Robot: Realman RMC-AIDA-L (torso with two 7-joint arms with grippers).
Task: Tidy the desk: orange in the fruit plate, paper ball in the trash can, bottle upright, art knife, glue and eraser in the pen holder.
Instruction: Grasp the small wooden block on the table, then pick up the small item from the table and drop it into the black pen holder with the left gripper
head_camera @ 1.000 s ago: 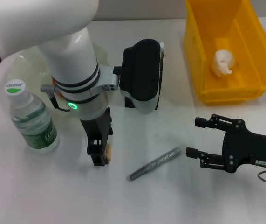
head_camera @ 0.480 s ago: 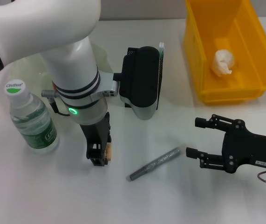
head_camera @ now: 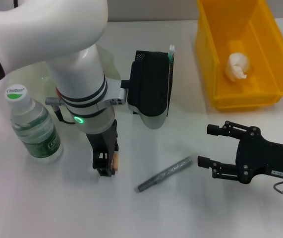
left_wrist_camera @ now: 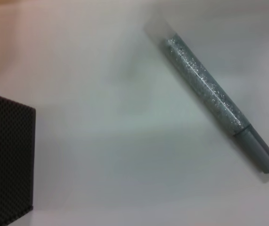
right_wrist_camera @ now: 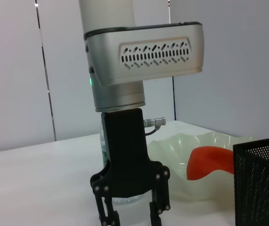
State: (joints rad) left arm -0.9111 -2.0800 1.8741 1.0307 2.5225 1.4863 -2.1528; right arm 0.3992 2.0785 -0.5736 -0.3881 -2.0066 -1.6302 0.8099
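My left gripper [head_camera: 105, 162] points down at the table and is closing on a small tan eraser [head_camera: 115, 162]; it also shows in the right wrist view [right_wrist_camera: 130, 215]. A grey glittery glue stick [head_camera: 165, 173] lies on the table between my grippers, also in the left wrist view [left_wrist_camera: 214, 101]. The black mesh pen holder [head_camera: 170, 74] stands behind, partly hidden by my left wrist, with a green-white tool [head_camera: 171, 51] in it. The bottle [head_camera: 32, 124] stands upright at the left. The orange [right_wrist_camera: 209, 162] lies in the pale fruit plate [right_wrist_camera: 191, 143]. The paper ball [head_camera: 238, 66] lies in the yellow bin [head_camera: 208, 59]. My right gripper [head_camera: 206, 147] is open, right of the stick.
The pen holder's corner shows in the left wrist view [left_wrist_camera: 7, 155] and its mesh wall in the right wrist view [right_wrist_camera: 261, 183]. The fruit plate [head_camera: 37, 69] is mostly hidden behind my left arm in the head view.
My left gripper has shifted slightly down to the eraser, and its wrist uncovers more of the pen holder. The right arm has not moved.
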